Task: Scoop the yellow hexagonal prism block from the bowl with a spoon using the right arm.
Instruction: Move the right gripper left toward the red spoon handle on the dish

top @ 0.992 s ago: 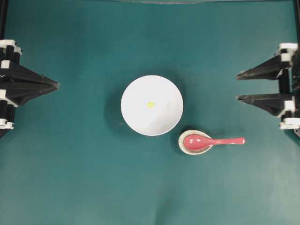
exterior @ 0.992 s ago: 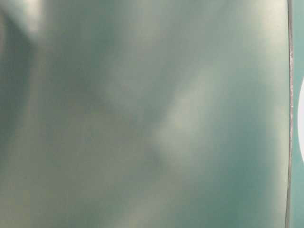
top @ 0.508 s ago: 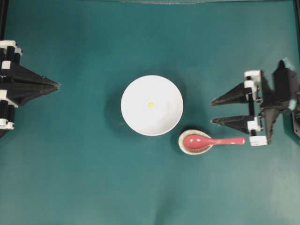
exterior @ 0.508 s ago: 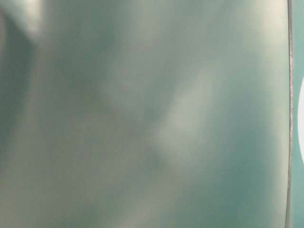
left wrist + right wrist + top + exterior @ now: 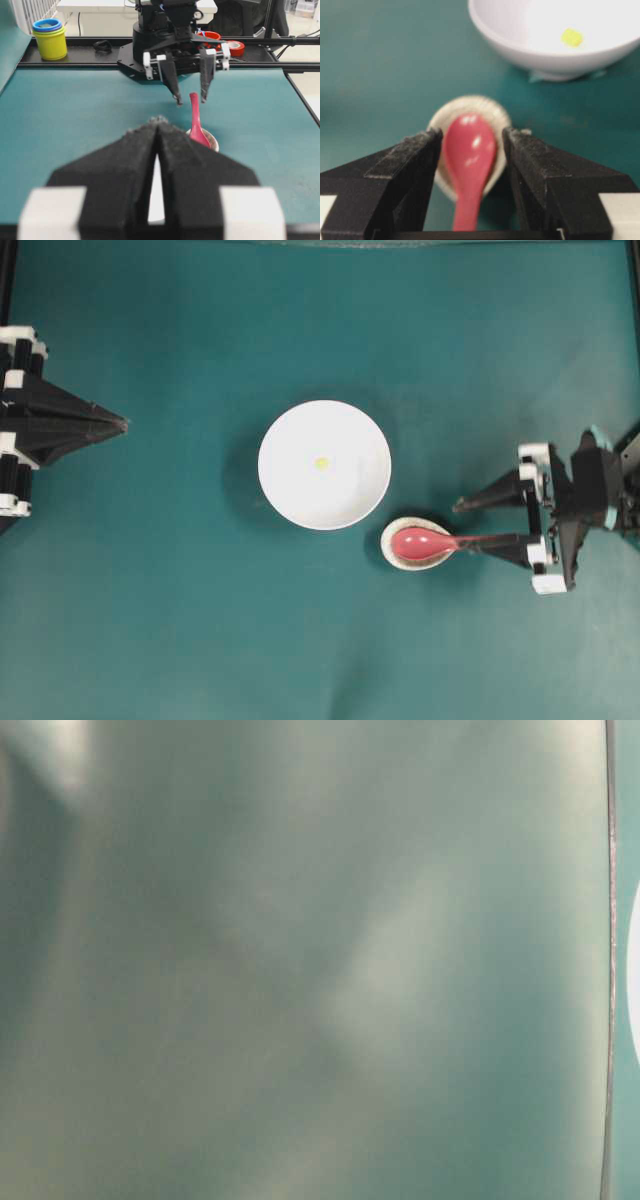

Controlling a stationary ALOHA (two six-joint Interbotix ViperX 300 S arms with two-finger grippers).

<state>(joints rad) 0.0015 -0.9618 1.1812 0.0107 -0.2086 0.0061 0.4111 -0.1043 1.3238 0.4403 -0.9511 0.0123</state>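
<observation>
— The yellow hexagonal prism block [image 5: 321,463], where do we see it?

— Lying in the white bowl [image 5: 290,495], mid-table. Our spoon [image 5: 430,542] rests with its scoop in the speckled dish [image 5: 392,556] beside the bowl.

— And our grippers?

— The right gripper [image 5: 470,523] is spread wide, its fingers either side of the spoon's handle. The left gripper [image 5: 120,423] is closed, empty, well apart.

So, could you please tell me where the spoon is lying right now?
In the overhead view the spoon lies right of centre, its scoop in the small speckled dish just below-right of the bowl, handle between the right gripper's open jaws.
</observation>
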